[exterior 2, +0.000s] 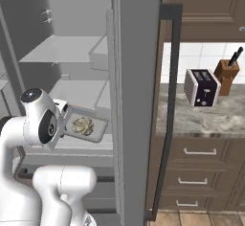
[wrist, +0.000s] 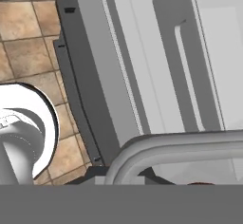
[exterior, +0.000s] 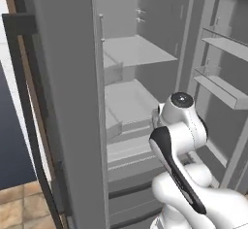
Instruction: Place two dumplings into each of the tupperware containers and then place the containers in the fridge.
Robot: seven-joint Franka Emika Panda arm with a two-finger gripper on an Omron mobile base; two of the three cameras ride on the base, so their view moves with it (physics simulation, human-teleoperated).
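The gripper [exterior 2: 66, 120] is closed tight on the near edge of a container [exterior 2: 86, 127], which sticks out from it, tilted, just in front of the open fridge [exterior 2: 139, 52]. Pale dumplings [exterior 2: 82, 125] lie in the tray; how many is hard to tell. In the hand view the container's rounded rim [wrist: 190, 144] curves right above the fingertips. To do this step well, level the tray so nothing slides, carry it ahead over the shelf [exterior 2: 79, 91] beyond the hand, lower until it rests flat, then let go
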